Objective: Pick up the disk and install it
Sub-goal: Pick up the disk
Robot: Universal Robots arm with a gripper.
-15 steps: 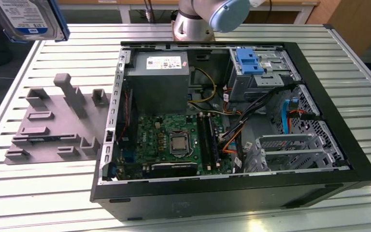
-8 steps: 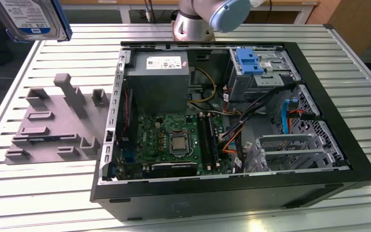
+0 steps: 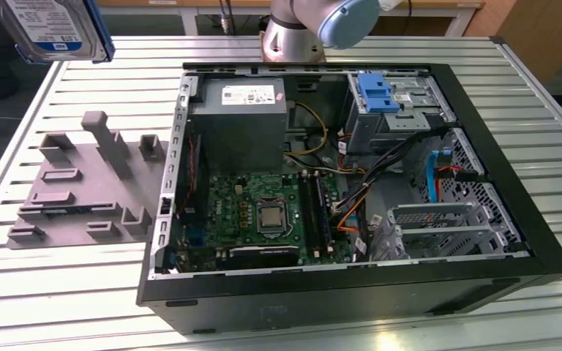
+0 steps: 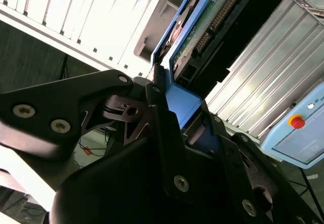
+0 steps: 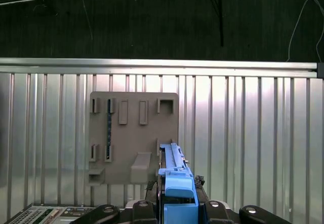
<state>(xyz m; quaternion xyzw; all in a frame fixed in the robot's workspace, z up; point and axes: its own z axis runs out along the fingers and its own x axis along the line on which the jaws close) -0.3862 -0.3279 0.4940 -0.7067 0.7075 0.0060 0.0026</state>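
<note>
Exterior view: the flat silver-grey metal disk, with a white-and-blue label and blue plastic side rails, is hanging in the air at the exterior view's upper left. It is sitting above the slatted aluminium table, well apart from the open black computer case. Second wrist view: the black gripper is pinching the disk by one blue rail, with its fingers pressing on either side. First wrist view: the disk is projecting edge-on from the gripper, above the table and the grey plastic fixture plate.
</note>
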